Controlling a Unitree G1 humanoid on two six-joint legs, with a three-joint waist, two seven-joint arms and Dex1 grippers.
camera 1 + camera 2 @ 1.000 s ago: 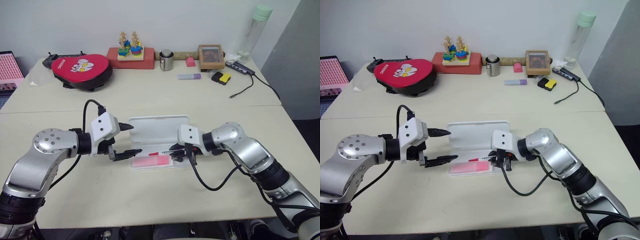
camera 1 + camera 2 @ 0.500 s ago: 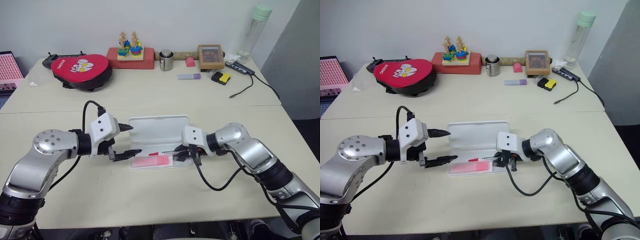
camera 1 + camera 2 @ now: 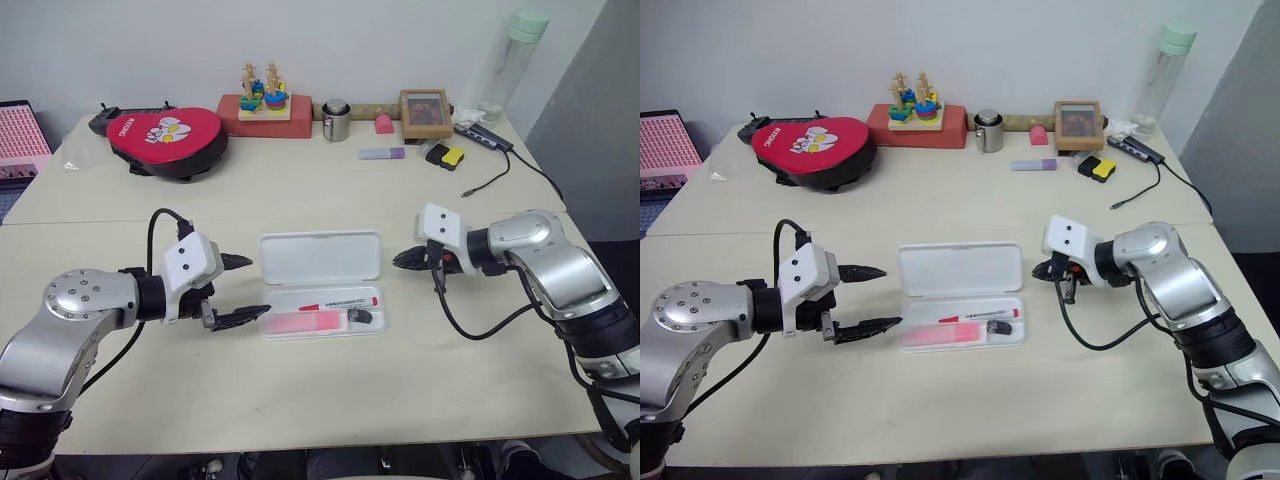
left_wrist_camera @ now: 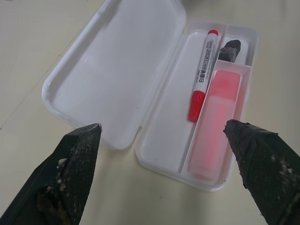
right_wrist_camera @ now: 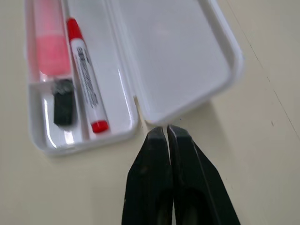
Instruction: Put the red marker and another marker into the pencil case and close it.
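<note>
With both markers in the pencil case (image 3: 322, 300), the clenched, empty right gripper (image 3: 400, 259) may shove it while flipping the lid, probably toward the spread left gripper (image 3: 243, 289).

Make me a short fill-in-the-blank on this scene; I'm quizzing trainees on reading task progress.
1. The pencil case lies with its lid ____.
2. The red marker lies in the tray beside the ____ highlighter.
3. The right gripper has its fingers ____.
4. The left gripper is open and holds ____.

Missing words: open; pink; shut; nothing
</note>
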